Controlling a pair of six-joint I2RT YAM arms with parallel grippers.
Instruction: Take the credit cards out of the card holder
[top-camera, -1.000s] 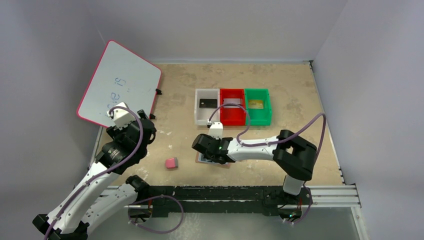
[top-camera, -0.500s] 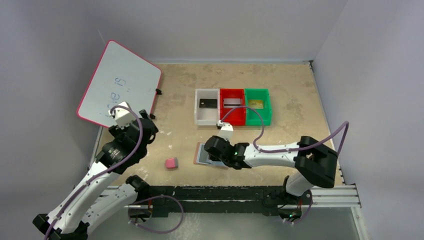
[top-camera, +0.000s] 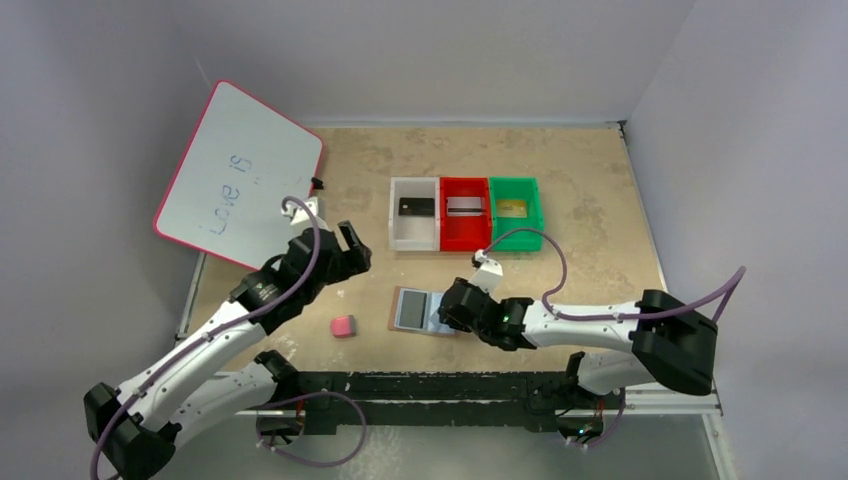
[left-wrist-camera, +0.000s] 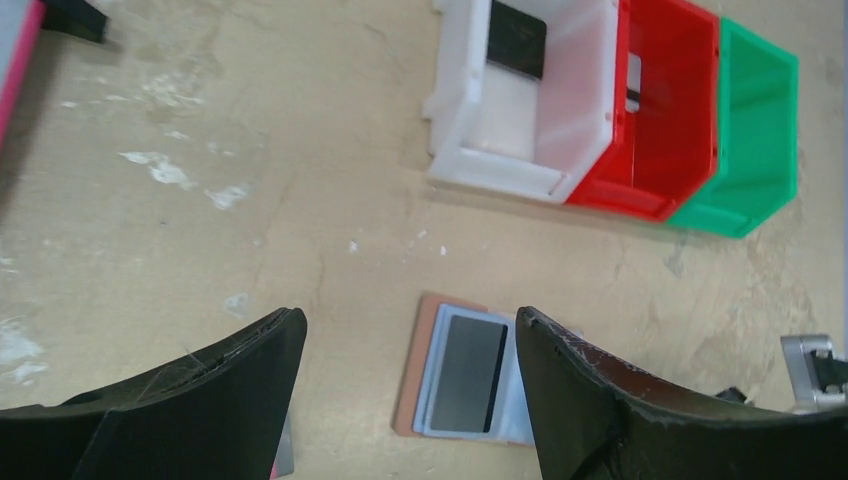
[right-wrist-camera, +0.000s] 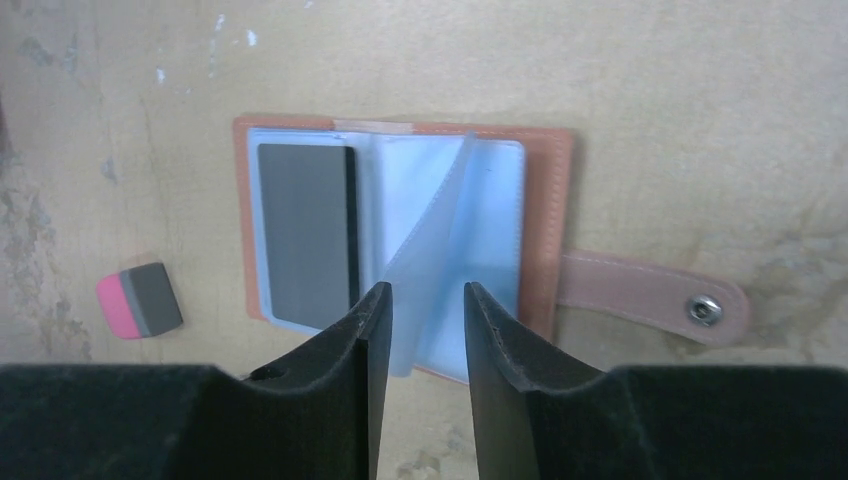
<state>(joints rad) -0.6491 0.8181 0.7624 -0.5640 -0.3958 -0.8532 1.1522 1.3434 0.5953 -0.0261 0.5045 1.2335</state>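
Beige table (top-camera: 580, 180): tan leather folding card holder (right-wrist-camera: 545, 200) is laid open flat, one dark grey plastic credit card (right-wrist-camera: 305, 235) sleeved inside. Right pincer (right-wrist-camera: 427, 295), narrowly parted, straddles a raised clear sleeve leaf (right-wrist-camera: 435, 230), presumably for page-turning. Left pincer (left-wrist-camera: 408, 320) is held wide apart, empty.

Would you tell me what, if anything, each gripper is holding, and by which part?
Nothing seems held: the left gripper is open in the air; the right gripper's parted jaws only straddle a lifted clear sleeve of the card holder.
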